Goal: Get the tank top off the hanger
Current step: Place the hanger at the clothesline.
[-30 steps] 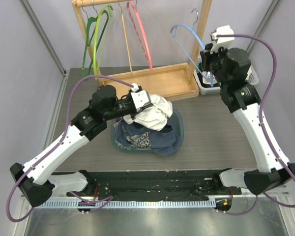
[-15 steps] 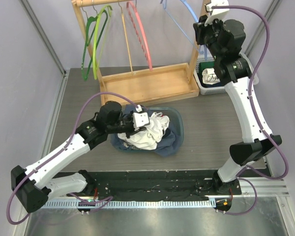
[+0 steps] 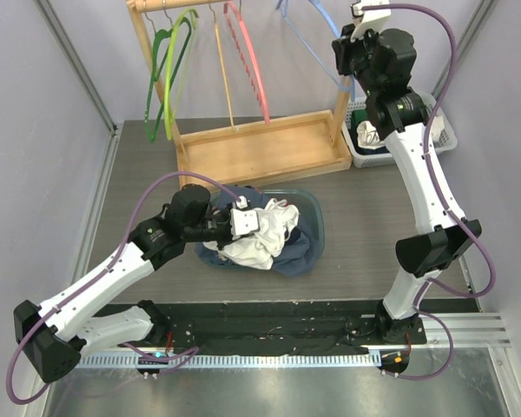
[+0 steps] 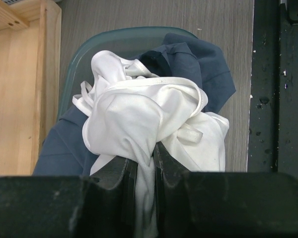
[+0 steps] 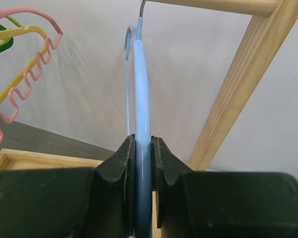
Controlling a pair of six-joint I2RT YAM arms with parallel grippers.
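At the near centre of the table point(image 3: 373, 226), the left gripper point(image 4: 141, 157) is clamped on the tank top point(image 4: 139, 109) — a fold of white fabric runs down between its two fingers, which stand close together with only the cloth between them. The tank top is bunched into a loose mound directly ahead of the fingertips, with its straps looped across the top. It rests on a navy garment point(image 4: 201, 64) that lies in a teal basin point(image 4: 89, 44) and spills over the basin's rim onto the table.

At the far right corner, the right gripper point(image 5: 141, 145) is raised high and closed on the blue hanger point(image 5: 141, 89). The hanger's arm passes upright between the two fingers, both pressed against it. Its wire hook reaches up to the top rail of the wooden rack point(image 5: 233, 99) (whether it sits on the rail cannot be told).

The tank top and the blue hanger are well apart — one low in the basin, the other up at the rack. A green hanger point(image 3: 169, 69) and a pink hanger point(image 3: 247, 61) hang further left on the same rail.
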